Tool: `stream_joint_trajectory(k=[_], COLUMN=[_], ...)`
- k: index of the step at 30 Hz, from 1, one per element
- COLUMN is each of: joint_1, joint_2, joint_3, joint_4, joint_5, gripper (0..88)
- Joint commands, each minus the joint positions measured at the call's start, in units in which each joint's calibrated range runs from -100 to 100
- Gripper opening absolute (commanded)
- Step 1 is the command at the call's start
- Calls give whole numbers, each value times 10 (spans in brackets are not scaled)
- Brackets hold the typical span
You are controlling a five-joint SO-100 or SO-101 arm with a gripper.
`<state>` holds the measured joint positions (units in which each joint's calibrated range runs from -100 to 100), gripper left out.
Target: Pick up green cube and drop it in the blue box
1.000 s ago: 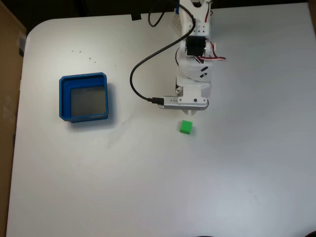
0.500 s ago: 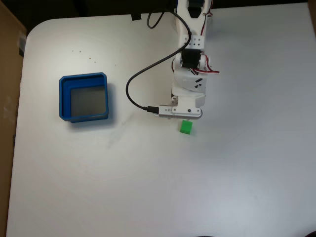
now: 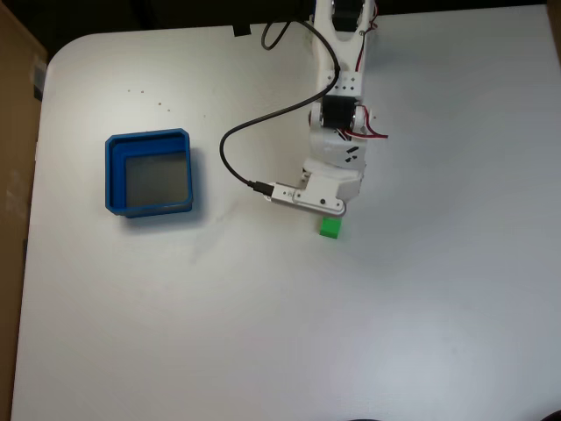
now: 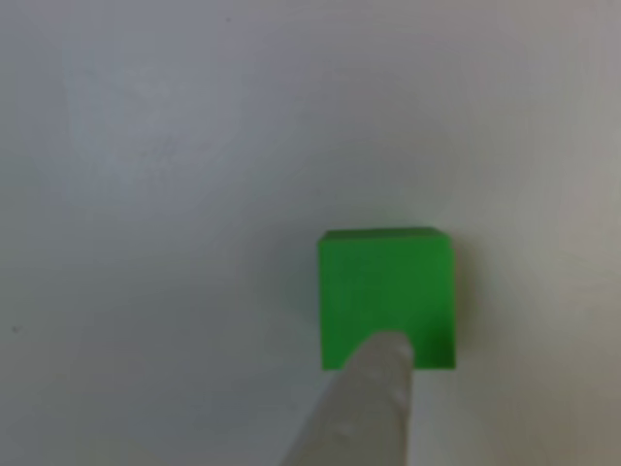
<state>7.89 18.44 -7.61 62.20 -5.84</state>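
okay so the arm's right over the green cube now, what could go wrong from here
1. In the other view, one fingertip overlaps the near edge of the green cube; descending like this, it might land on top or push the cube rather than straddle it.
2. In the fixed view, the arm hides part of the cube, so alignment of the gripper is hard to confirm.
3. The blue box sits well to the left there, so a weak grip might drop the cube on the way.

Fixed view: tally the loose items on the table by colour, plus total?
Green: 1, the green cube, partly under the claw's housing
Blue: 1, the blue box, grey floor bare
Total: 2
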Motion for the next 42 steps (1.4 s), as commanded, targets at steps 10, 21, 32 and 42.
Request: stream_joint_trajectory(k=[10, 21, 32, 42], joint_1=[-33, -37, -36, -36], joint_2=[12, 27, 58, 68], joint_3=[-34, -35, -35, -30], joint_4=[-6, -8, -87, -88], joint_5=[-2, 0, 0, 0], gripper=[274, 268, 268, 268])
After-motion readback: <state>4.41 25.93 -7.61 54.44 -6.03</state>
